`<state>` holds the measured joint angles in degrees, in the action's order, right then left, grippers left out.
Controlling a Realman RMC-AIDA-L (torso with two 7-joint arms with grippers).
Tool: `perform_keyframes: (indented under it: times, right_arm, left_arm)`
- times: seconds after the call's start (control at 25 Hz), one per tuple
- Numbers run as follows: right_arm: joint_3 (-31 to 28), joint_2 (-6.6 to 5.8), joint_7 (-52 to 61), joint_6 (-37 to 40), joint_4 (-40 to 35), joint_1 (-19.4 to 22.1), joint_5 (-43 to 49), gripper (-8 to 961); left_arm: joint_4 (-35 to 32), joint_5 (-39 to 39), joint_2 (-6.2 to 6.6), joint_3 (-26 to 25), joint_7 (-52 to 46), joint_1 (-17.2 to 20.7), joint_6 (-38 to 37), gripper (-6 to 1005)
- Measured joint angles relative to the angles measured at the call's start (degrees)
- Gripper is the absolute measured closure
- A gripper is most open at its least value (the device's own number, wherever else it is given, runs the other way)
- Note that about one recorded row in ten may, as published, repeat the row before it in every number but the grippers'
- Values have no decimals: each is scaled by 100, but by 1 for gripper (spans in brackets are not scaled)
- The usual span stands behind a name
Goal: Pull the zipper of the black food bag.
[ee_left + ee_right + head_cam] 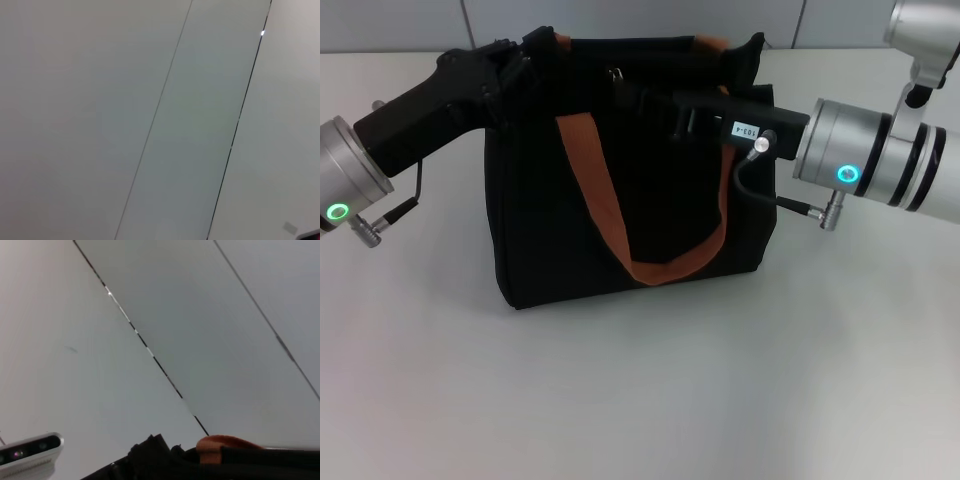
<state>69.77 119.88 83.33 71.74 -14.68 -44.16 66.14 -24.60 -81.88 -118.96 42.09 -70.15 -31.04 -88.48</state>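
Observation:
The black food bag [540, 210] stands upright in the middle of the table, with an orange-brown handle [610, 220] hanging down its front. My left gripper [520, 58] reaches in from the left and sits at the bag's top left corner, black against the black fabric. My right gripper [655, 100] comes in from the right and lies over the bag's top edge near the middle. A small silver glint [617, 73] on the top edge, just left of the right gripper, may be the zipper pull. The right wrist view shows the bag's top edge [165, 460] and the other handle [220, 445].
The bag stands on a white table [640, 400]. A grey panelled wall [620, 15] runs behind it. The left wrist view shows only pale panels [125, 125]. The left arm's wrist camera [30, 452] shows in the right wrist view.

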Motion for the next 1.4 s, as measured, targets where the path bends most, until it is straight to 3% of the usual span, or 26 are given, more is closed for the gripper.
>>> perform_keyframes:
  times: [0.44,1.04,1.4]
  right_arm:
    - [-61,-18,44,-101,-271,417,-124,955]
    - [-630,-64,57,-100,-497,1062,-131,955]
    - [-1224,-42,-282,659,-487,1394,-128,949]
  left_arm:
    - [-8,331,24,-5,112,116,17,854]
    - [-46,380,32,-86,116,109,334,846]
    - [-9,389,8,-59,346,100,528,842]
